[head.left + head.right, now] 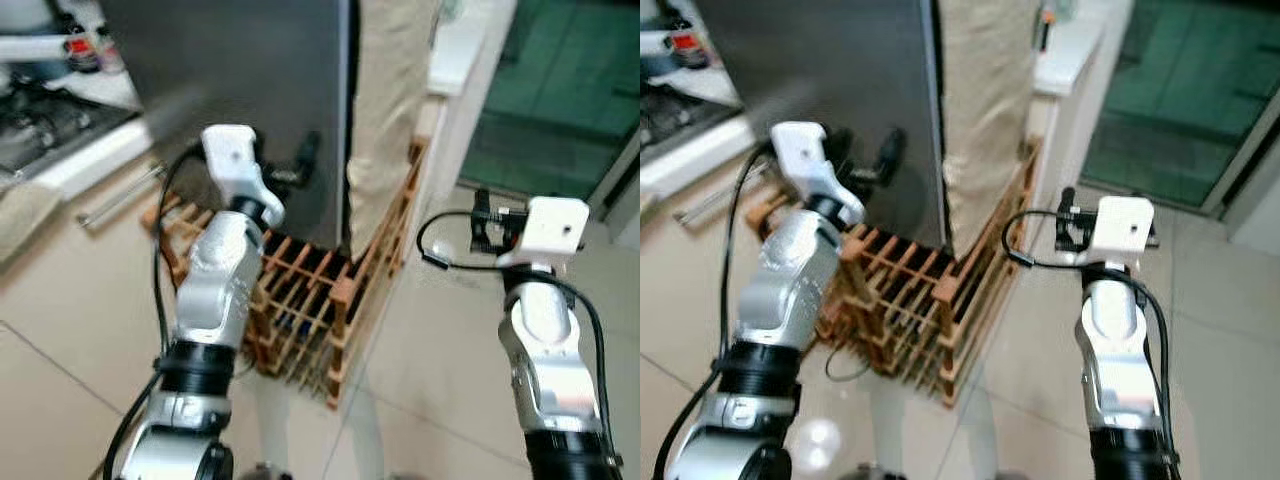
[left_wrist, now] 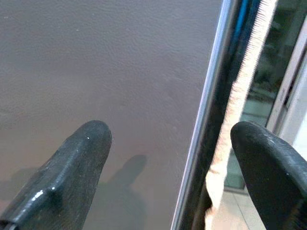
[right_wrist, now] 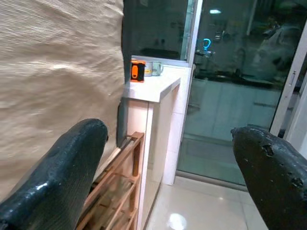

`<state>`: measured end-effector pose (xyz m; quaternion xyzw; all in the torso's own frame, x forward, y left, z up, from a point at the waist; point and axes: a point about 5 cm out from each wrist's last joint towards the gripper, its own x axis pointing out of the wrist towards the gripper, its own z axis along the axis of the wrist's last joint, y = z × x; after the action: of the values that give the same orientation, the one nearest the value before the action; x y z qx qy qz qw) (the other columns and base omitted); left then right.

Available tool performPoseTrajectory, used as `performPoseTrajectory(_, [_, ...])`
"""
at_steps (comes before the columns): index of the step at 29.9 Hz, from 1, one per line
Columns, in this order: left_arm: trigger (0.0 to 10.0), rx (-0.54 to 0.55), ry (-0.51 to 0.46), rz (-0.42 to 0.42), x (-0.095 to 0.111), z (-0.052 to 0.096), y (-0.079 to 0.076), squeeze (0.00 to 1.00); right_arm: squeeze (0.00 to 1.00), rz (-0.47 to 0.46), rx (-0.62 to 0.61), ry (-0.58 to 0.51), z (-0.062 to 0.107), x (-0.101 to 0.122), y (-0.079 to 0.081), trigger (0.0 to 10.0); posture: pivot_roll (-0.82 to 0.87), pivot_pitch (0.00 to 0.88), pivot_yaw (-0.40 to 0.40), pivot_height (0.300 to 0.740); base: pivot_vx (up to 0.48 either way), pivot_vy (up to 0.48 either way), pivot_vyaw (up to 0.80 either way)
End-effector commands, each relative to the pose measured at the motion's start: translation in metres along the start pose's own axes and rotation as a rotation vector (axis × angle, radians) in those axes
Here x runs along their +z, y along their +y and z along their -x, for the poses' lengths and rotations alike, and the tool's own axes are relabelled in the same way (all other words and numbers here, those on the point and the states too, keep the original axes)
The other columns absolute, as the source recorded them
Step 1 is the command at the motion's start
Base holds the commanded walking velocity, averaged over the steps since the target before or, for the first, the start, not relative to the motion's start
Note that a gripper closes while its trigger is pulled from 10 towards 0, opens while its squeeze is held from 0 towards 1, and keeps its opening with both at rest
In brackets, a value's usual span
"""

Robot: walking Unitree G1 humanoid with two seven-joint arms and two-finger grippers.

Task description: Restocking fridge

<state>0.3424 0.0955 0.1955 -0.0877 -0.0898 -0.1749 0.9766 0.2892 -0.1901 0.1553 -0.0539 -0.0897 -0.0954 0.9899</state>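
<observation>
The fridge [image 1: 250, 90], dark grey, stood directly ahead of the left gripper [image 2: 168, 158], whose fingers [image 2: 72, 167] were spread wide, straddling the door's right edge without touching it. A wooden rack [image 1: 320, 290] sat below that gripper. The right gripper [image 3: 168, 167], also spread and holding nothing, faced a beige cloth [image 3: 57, 72] and a white counter [image 3: 153, 88]

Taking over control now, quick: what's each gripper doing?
Left gripper: open, empty, facing the grey fridge door.
Right gripper: open, empty, held in the air.
</observation>
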Motion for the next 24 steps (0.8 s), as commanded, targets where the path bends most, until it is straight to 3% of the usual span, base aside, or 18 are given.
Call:
performPoseTrajectory(1, [10.0, -0.032, 0.039, -0.021, -0.004, -0.006, -0.008, 0.00, 0.00, 0.002, -0.017, 0.000, 0.000, -0.001, -0.005, 10.0, -0.18, 0.000, 0.048, 0.736, 0.000, 0.000, 0.00])
performPoseTrajectory(9, [10.0, 0.000, 0.045, -0.041, -0.001, -0.021, -0.007, 0.00, 0.00, 0.012, -0.036, 0.010, 0.005, -0.003, -0.009, 10.0, -0.20, 0.007, 0.062, 0.736, 0.000, 0.000, -0.52])
performPoseTrajectory(20, [10.0, 0.023, 0.055, -0.084, 0.001, -0.039, -0.009, 0.00, 0.00, 0.006, -0.023, 0.015, 0.010, -0.004, -0.005, 10.0, -0.21, 0.003, 0.077, 0.736, 0.000, 0.000, 0.00])
performPoseTrajectory(23, [10.0, -0.002, 0.043, -0.101, 0.002, -0.025, 0.003, 0.00, 0.00, 0.006, -0.021, -0.004, 0.015, 0.001, -0.005, 10.0, -0.23, 0.000, 0.088, 0.736, 0.000, 0.000, 0.00])
performPoseTrajectory(24, [10.0, -0.009, 0.057, -0.103, -0.004, -0.008, 0.013, 0.00, 0.00, 0.015, -0.035, -0.003, 0.024, 0.001, -0.009, 10.0, -0.22, 0.000, 0.090, 0.736, 0.000, 0.000, 0.00])
